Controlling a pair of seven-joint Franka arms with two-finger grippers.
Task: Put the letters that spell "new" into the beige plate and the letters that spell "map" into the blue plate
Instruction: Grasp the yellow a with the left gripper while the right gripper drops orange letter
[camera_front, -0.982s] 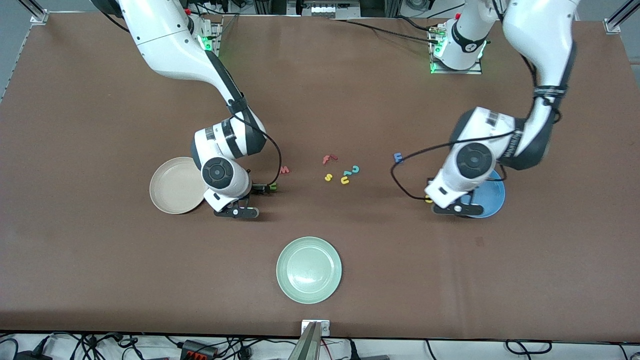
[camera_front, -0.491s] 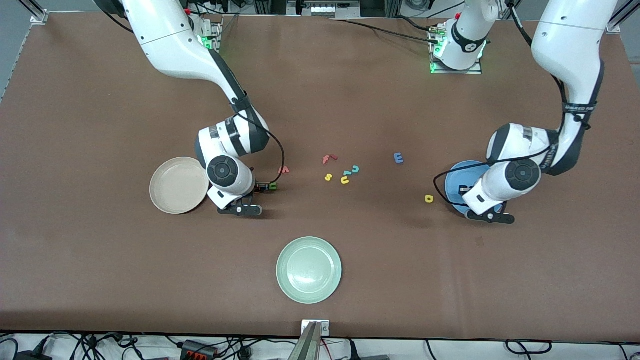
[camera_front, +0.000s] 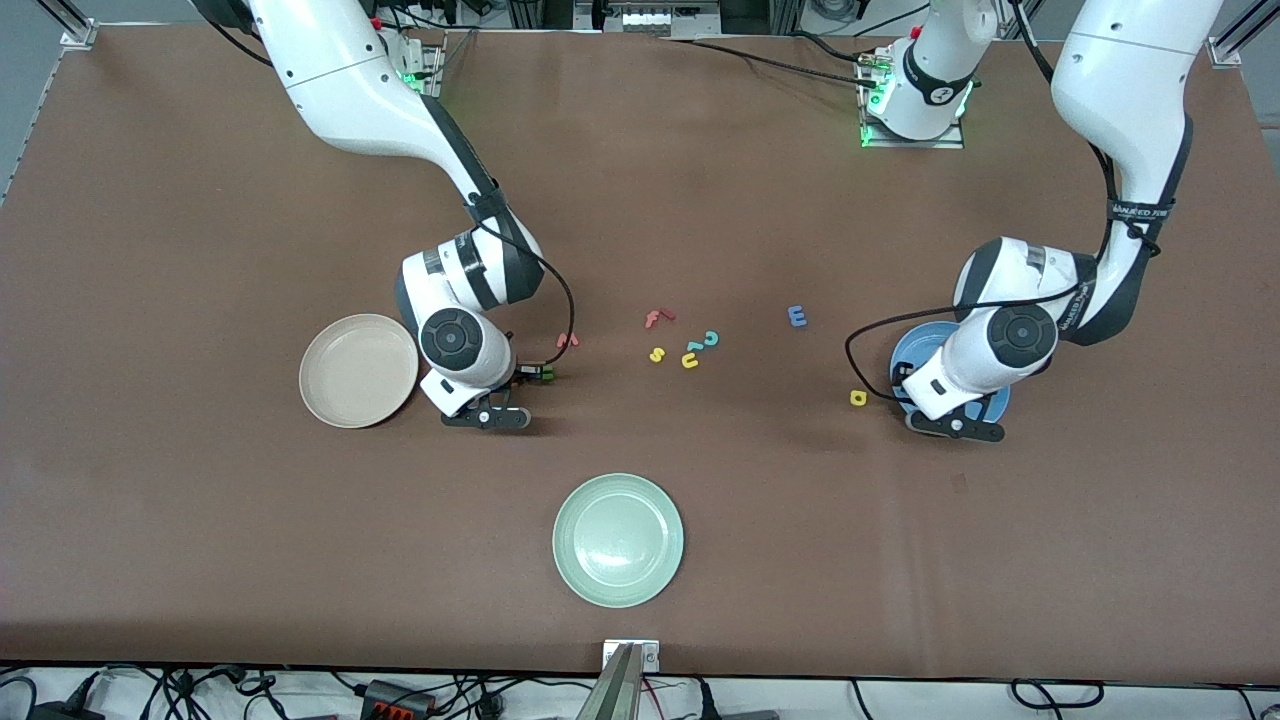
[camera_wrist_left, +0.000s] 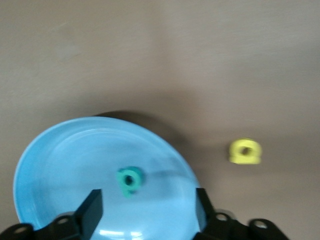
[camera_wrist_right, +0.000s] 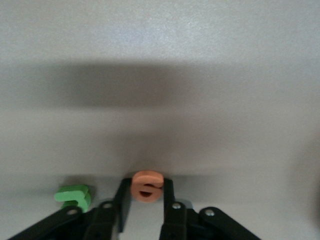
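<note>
My right gripper (camera_front: 527, 373) is low at the table beside the beige plate (camera_front: 358, 370), shut on the orange e (camera_wrist_right: 147, 186). The dark green n (camera_wrist_right: 74, 196) lies on the table right beside the fingers, and shows too in the front view as the n (camera_front: 547, 373). The salmon w (camera_front: 567, 340) lies a little farther from the camera. My left gripper (camera_wrist_left: 147, 210) is open over the blue plate (camera_wrist_left: 75, 160), where the teal p (camera_wrist_left: 129, 181) lies. The yellow a (camera_front: 858, 398) lies just off that plate's rim (camera_front: 912, 345). The blue m (camera_front: 797, 316) lies farther back.
A cluster of loose letters lies mid-table: a red f (camera_front: 657, 318), a yellow s (camera_front: 657, 354), a yellow u (camera_front: 690, 361) and a teal c (camera_front: 711, 339). A pale green plate (camera_front: 618, 540) sits nearer the camera. The beige plate holds nothing.
The left arm swung from beside the yellow a to over the blue plate and its gripper opened; the teal p now lies in the plate. The right gripper shut on the orange e.
</note>
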